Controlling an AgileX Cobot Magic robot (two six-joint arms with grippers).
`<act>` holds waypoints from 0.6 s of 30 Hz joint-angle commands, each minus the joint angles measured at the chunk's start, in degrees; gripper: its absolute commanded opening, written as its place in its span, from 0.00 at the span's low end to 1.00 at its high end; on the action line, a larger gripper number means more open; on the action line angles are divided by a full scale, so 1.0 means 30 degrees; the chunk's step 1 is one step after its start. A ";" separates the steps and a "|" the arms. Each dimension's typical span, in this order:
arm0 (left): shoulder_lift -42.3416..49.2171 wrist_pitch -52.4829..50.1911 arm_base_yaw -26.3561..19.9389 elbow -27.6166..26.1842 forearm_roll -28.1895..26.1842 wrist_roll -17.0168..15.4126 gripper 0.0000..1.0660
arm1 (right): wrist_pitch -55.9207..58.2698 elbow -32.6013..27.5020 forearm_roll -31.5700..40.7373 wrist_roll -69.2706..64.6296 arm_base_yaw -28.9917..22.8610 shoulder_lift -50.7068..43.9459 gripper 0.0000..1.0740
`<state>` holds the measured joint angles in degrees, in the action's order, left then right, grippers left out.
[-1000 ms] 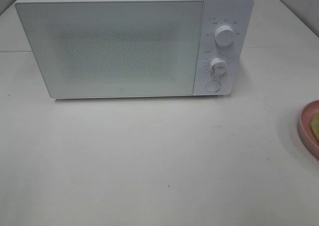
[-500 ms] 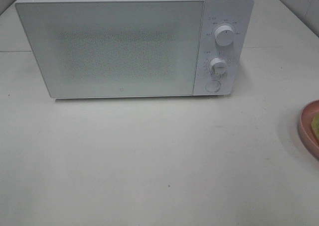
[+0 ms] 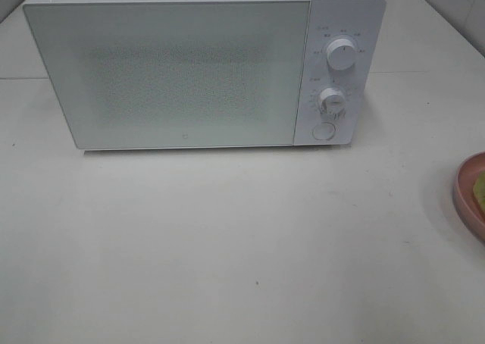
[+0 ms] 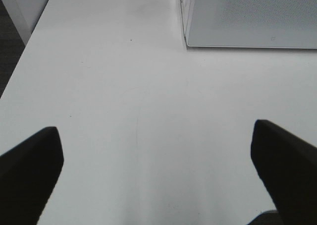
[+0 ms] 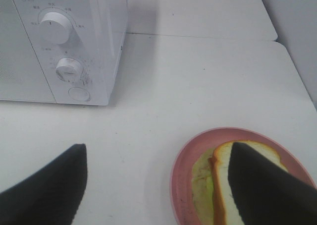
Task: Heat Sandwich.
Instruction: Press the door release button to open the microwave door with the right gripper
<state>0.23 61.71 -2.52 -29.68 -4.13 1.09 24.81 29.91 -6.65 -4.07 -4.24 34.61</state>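
Sandwich [image 5: 222, 180] on plate [image 5: 181, 170], partly behind one finger of right gripper [image 5: 156, 149], long axis along its reach | right gripper wide, empty | left gripper [image 4: 156, 133] wide, empty, farther off

The microwave [image 3: 333, 10] looks like smooth white plastic, its door [image 3: 174, 71] glossy and finely speckled. The worktop [image 3: 227, 245] is smooth and matt.

The left tool [image 4: 154, 128] holds its jaws spread wide, and its two dark fingers [image 4: 29, 170] show at the lower left and lower right corners of the left wrist frame. The right tool [image 5: 158, 146] is likewise spread apart. Its fingers [image 5: 47, 190] fill the lower corners of the right wrist frame, tips slanting inward.
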 commanded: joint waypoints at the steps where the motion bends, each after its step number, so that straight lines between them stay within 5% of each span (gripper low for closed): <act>1: 0.0439 -0.0095 -0.0076 0.0019 0.0038 0.0000 0.92 | -0.0955 0.0153 -0.0076 -0.0115 0.0076 0.0707 0.70; 18: 0.0439 -0.0095 -0.0076 0.0019 0.0038 0.0000 0.92 | -0.8442 -0.0306 -0.0153 -0.0115 0.0076 0.5749 0.70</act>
<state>0.23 61.71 -2.52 -29.68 -4.13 1.09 4.24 29.51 -6.65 -4.47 -4.24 50.94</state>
